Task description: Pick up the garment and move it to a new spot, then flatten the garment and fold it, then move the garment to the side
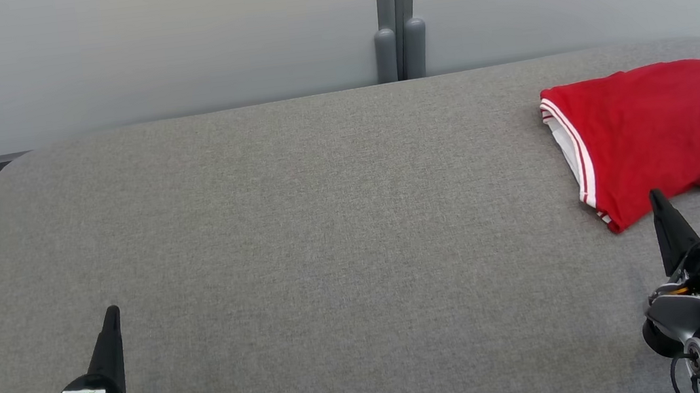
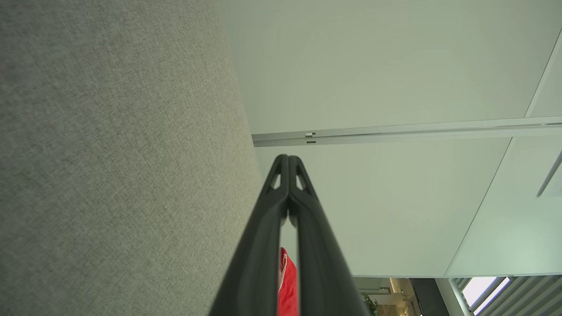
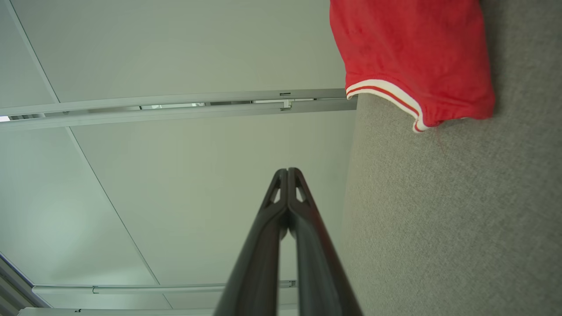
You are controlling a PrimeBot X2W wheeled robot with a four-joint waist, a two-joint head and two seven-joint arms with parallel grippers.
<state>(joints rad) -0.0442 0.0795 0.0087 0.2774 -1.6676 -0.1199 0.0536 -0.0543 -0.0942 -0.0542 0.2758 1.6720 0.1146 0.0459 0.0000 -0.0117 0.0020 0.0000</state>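
At the near right corner of the bench (image 1: 327, 225), the right tool (image 1: 655, 194) is pointing toward the far edge with its two dark fingers pressed together, gripping nothing. Its tip is sitting just short of the near hem of the red garment (image 1: 652, 129). From the head view I cannot tell whether it is touching the cloth, but the right wrist view is showing grey bench fabric between them, so I am judging them apart. Near the near left corner, the left tool (image 1: 112, 312) is likewise standing closed and empty, well apart from the garment. The garment is lying toward the far right corner, folded into a compact bundle. Its white-striped trim is facing the bench's middle and its right side is running past the picture's edge. Being folded and off to one side, it is probably sitting where the task wants it. That would explain why both tools are resting low along the near edge, closed and clear of the cloth.
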